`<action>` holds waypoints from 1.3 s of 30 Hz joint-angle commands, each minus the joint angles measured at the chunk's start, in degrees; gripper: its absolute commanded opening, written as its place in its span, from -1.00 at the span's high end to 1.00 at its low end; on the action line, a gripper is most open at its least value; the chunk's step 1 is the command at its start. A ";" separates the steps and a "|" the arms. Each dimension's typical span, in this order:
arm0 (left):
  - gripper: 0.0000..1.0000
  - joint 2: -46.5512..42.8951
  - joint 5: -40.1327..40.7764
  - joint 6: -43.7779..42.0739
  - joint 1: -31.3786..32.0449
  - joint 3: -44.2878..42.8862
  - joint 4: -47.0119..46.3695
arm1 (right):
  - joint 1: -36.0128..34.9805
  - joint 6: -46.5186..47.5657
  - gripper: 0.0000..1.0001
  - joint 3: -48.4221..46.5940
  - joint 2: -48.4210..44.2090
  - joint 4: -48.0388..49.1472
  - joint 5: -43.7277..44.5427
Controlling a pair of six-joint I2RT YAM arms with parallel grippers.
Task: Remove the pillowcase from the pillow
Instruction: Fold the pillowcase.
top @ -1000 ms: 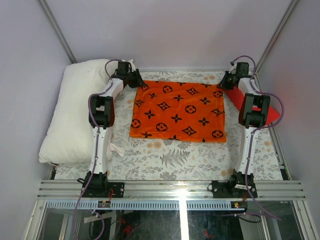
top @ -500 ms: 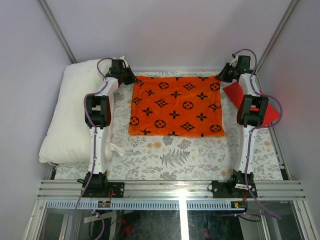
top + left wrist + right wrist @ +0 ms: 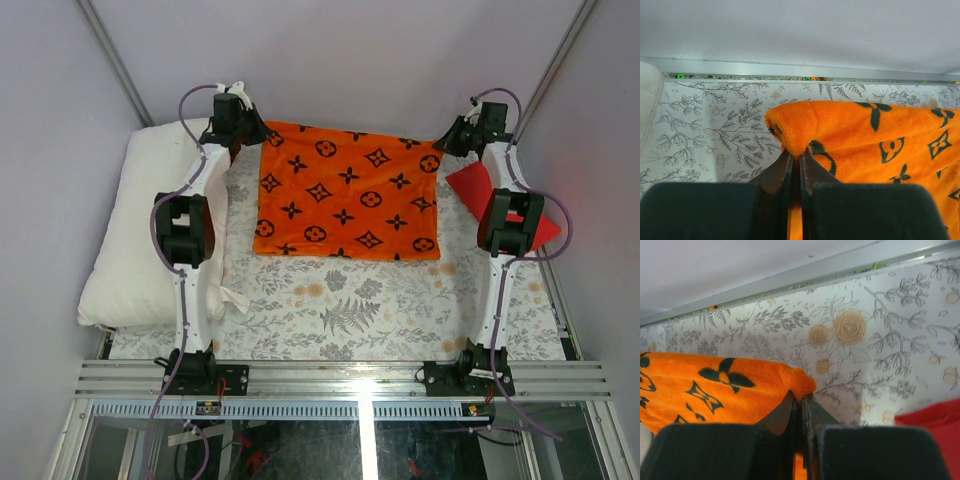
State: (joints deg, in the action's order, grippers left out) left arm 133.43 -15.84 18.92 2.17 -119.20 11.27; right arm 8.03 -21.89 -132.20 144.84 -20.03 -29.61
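Backdrop: pale grey enclosure walls on three sides, with a metal rail along the far edge.
Desk [image 3: 340, 310]: covered in a grey-and-cream floral cloth, bearing all the soft goods.
Pillowcase [image 3: 345, 200]: bright orange with black motifs, spread at centre-rear of the desk, far edge raised toward the back wall; flat, so apparently empty.
Pillow [image 3: 125, 240]: plump, white and bare, lying along the left side of the desk, apart from the pillowcase; judged already out of its cover.
Left gripper [image 3: 795, 159]: closed tight on the far-left corner of the pillowcase, fabric bunched above the pinch.
Right gripper [image 3: 801, 400]: likewise clamped on the far-right corner, a small orange nub protruding above the fingertips.
Paired hold: opposite corners taken, probably to lift the far edge evenly and fold the pillowcase over.
Red cloth [image 3: 470, 185]: plain, folded, at the right edge beneath the right arm; no part in the task.
Stage (judgement): removal seemingly complete; only folding and release left.
Risk (judgement): plush fabric liable to slip from so small a pinch.
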 commanded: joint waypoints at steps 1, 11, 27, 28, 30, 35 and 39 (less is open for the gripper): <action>1.00 -6.43 4.94 -4.32 0.07 5.54 -6.24 | 0.49 -2.97 1.00 8.48 -11.86 5.56 0.65; 1.00 -20.55 8.83 -2.30 0.16 29.44 -16.00 | 0.58 -3.05 1.00 38.08 -33.69 14.06 6.91; 1.00 -36.42 10.39 1.51 0.31 56.65 -24.06 | 0.93 -13.35 1.00 69.29 -53.86 19.24 12.99; 1.00 -37.09 10.31 1.68 0.27 58.27 -24.43 | 0.93 -13.93 1.00 71.34 -54.72 19.52 13.52; 1.00 -38.28 10.03 2.07 0.30 60.46 -24.73 | 0.93 -14.68 1.00 73.86 -56.51 19.87 15.10; 1.00 -39.73 9.09 2.94 0.55 64.06 -23.96 | 0.93 -15.61 1.00 77.89 -60.28 19.26 17.39; 1.00 -39.97 8.60 4.18 0.58 66.57 -23.62 | 0.93 -16.45 1.00 80.79 -62.05 19.22 18.24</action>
State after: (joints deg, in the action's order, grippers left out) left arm 95.11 -10.15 22.33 3.57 -54.89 -8.60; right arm 7.92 -37.52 -53.01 86.26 -3.33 -17.76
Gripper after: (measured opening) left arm 0.012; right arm 0.024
